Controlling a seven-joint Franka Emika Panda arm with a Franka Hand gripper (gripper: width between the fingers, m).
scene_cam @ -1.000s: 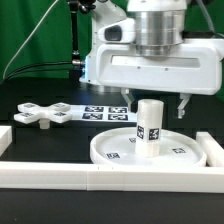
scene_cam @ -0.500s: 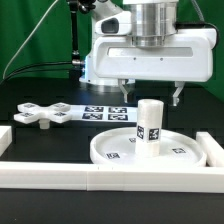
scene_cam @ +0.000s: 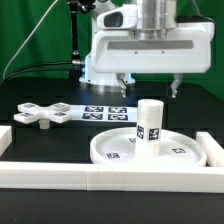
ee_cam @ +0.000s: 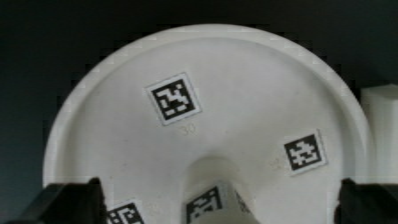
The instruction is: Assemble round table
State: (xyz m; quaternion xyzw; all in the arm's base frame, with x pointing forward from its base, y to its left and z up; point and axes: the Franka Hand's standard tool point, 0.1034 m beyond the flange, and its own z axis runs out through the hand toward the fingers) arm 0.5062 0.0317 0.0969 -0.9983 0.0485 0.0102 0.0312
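Note:
The white round disc (scene_cam: 108,149) lies on the black table at the exterior view's right. The short thick post (scene_cam: 149,128) stands upright on it, with a tag on its side. The four-armed cross piece (scene_cam: 40,113) lies flat at the exterior view's left. My gripper (scene_cam: 149,90) hangs a little behind the post, open and empty, fingertips clear of the post's top. In the wrist view the disc (ee_cam: 231,90) fills the picture, the post (ee_cam: 217,185) shows between my dark fingertips (ee_cam: 71,205), and my gripper (ee_cam: 222,212) holds nothing.
The marker board (scene_cam: 105,112) lies flat behind the disc. White border bars run along the front (scene_cam: 100,178), the exterior view's left (scene_cam: 5,140) and the exterior view's right (scene_cam: 215,150). A green curtain hangs behind.
My gripper has moved a little back and slightly up. The post, disc and cross piece have not moved.

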